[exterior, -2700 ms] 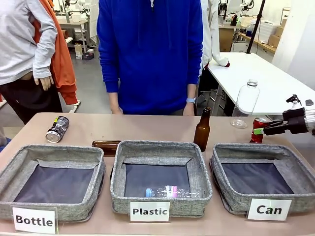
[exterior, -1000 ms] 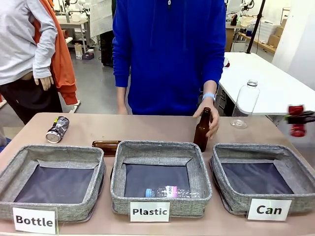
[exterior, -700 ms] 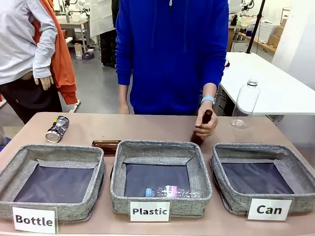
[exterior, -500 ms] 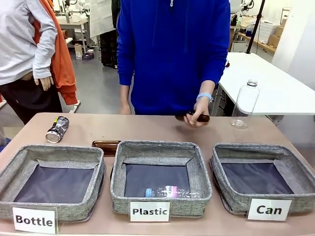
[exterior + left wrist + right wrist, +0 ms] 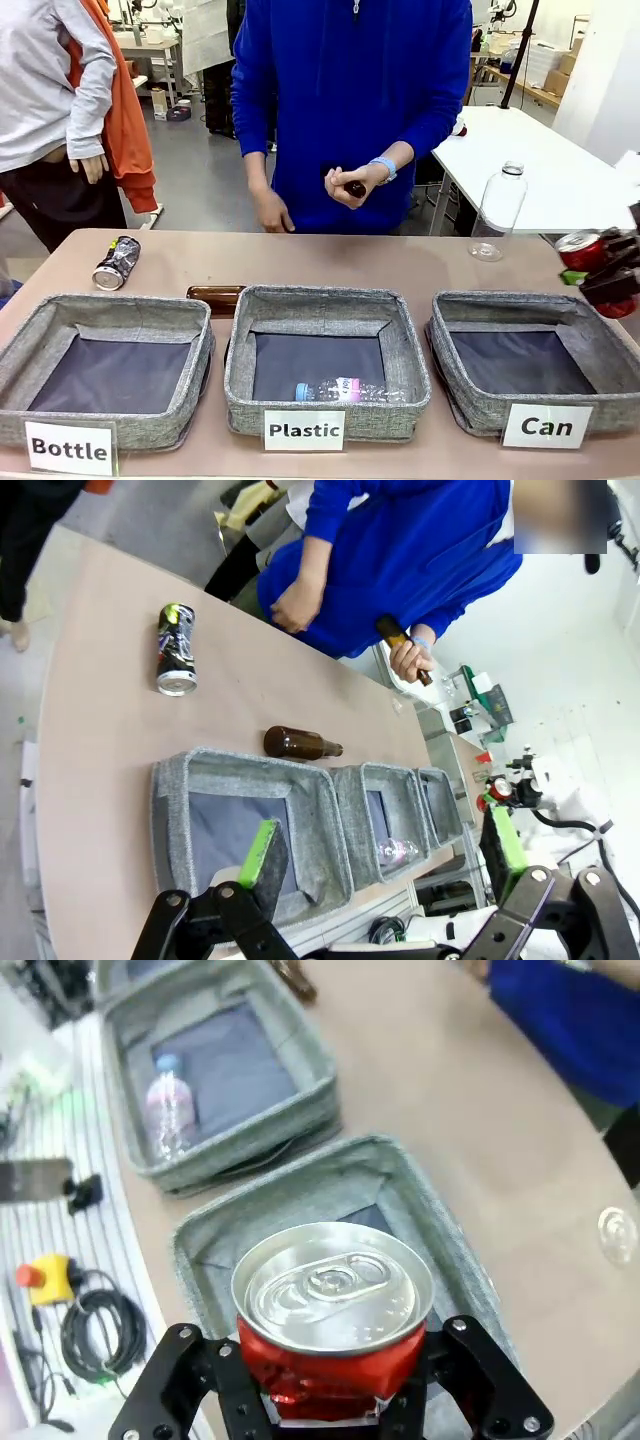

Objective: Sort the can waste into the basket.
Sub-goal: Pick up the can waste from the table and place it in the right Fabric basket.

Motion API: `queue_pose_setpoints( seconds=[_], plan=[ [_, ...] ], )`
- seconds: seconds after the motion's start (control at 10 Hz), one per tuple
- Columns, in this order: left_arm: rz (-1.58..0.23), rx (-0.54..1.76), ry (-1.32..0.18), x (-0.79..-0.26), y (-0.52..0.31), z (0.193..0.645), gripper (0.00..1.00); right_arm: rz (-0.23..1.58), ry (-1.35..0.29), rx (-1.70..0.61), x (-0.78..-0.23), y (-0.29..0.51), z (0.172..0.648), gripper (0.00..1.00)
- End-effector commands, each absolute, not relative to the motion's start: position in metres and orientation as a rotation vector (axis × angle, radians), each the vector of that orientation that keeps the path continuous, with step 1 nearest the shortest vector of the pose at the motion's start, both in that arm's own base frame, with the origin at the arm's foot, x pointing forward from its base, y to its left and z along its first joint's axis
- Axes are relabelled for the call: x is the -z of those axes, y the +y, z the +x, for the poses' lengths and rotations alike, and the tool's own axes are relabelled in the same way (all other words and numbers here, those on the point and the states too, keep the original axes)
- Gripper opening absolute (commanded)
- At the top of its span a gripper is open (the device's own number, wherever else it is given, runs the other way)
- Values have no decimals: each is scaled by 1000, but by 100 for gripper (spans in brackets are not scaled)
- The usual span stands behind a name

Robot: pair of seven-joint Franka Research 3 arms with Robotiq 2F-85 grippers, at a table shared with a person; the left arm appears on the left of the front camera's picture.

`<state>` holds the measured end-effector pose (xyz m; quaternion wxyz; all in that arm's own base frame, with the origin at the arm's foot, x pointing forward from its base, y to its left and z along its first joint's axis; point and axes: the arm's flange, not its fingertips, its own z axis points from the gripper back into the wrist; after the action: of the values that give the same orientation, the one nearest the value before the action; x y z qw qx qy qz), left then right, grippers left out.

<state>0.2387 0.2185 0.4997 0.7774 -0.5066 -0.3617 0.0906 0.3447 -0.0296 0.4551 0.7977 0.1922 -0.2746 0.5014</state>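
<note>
My right gripper (image 5: 603,278) is shut on a red can (image 5: 583,250) with a silver end and holds it above the far right corner of the grey "Can" basket (image 5: 500,300). From the right wrist, the red can (image 5: 330,1325) sits upright in the right gripper (image 5: 335,1385), with the Can basket (image 5: 300,1195) below it. A dark crushed can (image 5: 117,262) lies at the table's far left. My left gripper (image 5: 380,845) hangs open and holds nothing, high above the near left side, looking down on the dark can (image 5: 177,662).
A person in blue at the far side holds a brown bottle (image 5: 354,187) at waist height. Another brown bottle (image 5: 214,296) lies behind the "Plastic" basket (image 5: 400,330), which holds a clear plastic bottle (image 5: 340,390). The "Bottle" basket (image 5: 110,305) is at left. A clear bottle (image 5: 498,210) stands far right.
The right gripper with the red can has come back in at the right edge, over the Can basket. The person lifted the standing brown bottle off the table to waist height.
</note>
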Motion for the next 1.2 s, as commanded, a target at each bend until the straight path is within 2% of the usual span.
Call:
queue_pose_setpoints(
  seconds=[0.0,0.2,0.5,0.6,0.7,0.8,0.9,1.0,1.1],
  plan=[
    [-1101,-182,-807,-500,219,240,100,270,-459,-1121,-457,-3,354,0],
    [-1101,-182,-807,-500,219,240,100,209,-398,-1148,-463,15,356,0],
    [-1101,-182,-807,-500,219,240,100,249,-361,-1188,-462,19,359,0],
    [-1101,-182,-807,-500,219,240,100,249,-353,-1203,-461,19,356,45],
    [-1101,-182,-807,-500,219,240,100,238,-355,-1202,-460,17,355,58],
    [-1101,-182,-807,-500,219,240,100,226,-362,-1196,-459,16,354,58],
    [-1101,-182,-807,-500,219,240,100,233,-365,-1186,-457,13,355,100],
    [-1101,-182,-807,-500,219,240,100,230,-368,-1178,-455,11,355,72],
    [-1101,-182,-807,-500,219,240,100,232,-366,-1175,-453,9,356,100]
  ],
)
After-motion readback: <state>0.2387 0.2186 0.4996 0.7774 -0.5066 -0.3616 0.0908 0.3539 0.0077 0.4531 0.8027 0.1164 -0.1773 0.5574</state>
